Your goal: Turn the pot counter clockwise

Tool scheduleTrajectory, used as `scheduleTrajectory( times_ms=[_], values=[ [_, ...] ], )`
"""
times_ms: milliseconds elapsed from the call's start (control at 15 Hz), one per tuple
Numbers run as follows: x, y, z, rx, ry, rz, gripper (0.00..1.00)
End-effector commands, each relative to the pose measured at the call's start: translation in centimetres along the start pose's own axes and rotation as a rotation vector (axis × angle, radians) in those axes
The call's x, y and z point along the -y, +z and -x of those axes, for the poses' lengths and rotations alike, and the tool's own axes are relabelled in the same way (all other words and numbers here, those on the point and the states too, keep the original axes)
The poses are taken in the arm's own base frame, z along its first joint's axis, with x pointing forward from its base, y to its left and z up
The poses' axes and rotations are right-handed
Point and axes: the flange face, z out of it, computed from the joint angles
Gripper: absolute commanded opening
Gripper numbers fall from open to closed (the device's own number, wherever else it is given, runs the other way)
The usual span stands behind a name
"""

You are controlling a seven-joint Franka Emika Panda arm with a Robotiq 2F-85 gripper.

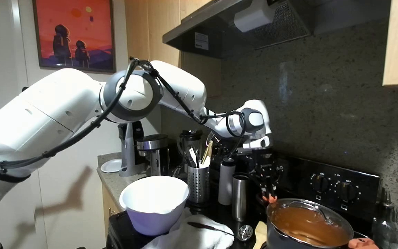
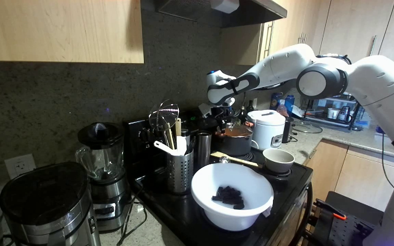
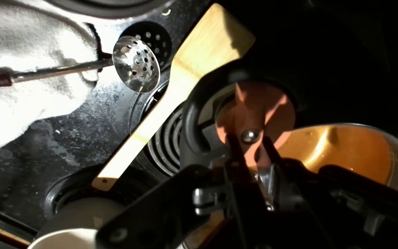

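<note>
Can read OFF above two knobs point(image 1: 320, 184) in an exterior view; can't make out the label point(image 1: 201, 40) on the hood point(image 1: 219, 31). Find the pot point(image 2: 233, 146) on the stove point(image 2: 180, 215), beside the rice cooker point(image 2: 268, 130). Pinching the orange pot handle point(image 3: 254, 107) with the tool point(image 3: 249, 140).

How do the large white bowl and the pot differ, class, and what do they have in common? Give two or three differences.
Colour: the white bowl is pale outside; the pot is dark outside.
Shape: the white bowl's walls flare toward its rim, while the pot's rise nearly straight.
Inside: the white bowl holds dark pieces; the pot shows orange-brown within its rim.
Shared: both have round rims and stand upright.
</note>
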Motion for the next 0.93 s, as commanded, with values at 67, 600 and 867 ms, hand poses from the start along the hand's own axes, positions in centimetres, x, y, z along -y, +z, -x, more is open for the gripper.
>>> scheduleTrajectory(
  times_ms=[67, 600, 867],
  values=[
    [-1.8, 1.6, 0.9, -0.041, 0.108, 0.066, 0.05],
    [-2.5, 2.0, 1.9, -0.049, 0.233, 0.097, 0.05],
    [-2.5, 1.9, 2.0, -0.047, 0.253, 0.103, 0.04]
  ],
)
